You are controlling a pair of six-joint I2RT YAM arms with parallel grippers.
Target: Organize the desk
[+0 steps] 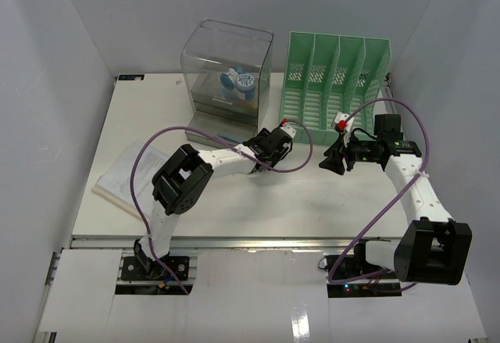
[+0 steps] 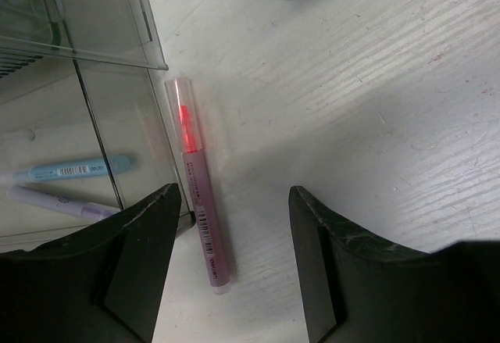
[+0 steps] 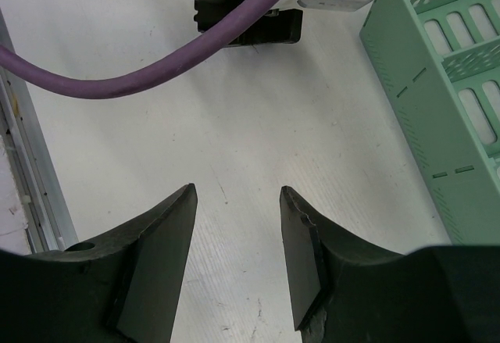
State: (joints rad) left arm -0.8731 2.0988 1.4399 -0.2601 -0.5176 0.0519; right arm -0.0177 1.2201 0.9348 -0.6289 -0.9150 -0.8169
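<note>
The desk is a white tabletop with a rail along its front edge. A pink highlighter lies flat on it, right beside the wall of the clear drawer box. My left gripper hangs open just above, its fingers on either side of the highlighter's rear end; the left finger is the closer one. In the top view that gripper sits in front of the drawer box. My right gripper is open over bare desk, empty, right of the left wrist.
A green file rack stands at the back right, close to the right gripper. A blue pen and a purple pen lie inside the drawer box. A booklet lies at the left. The left arm's purple cable crosses ahead of the right gripper.
</note>
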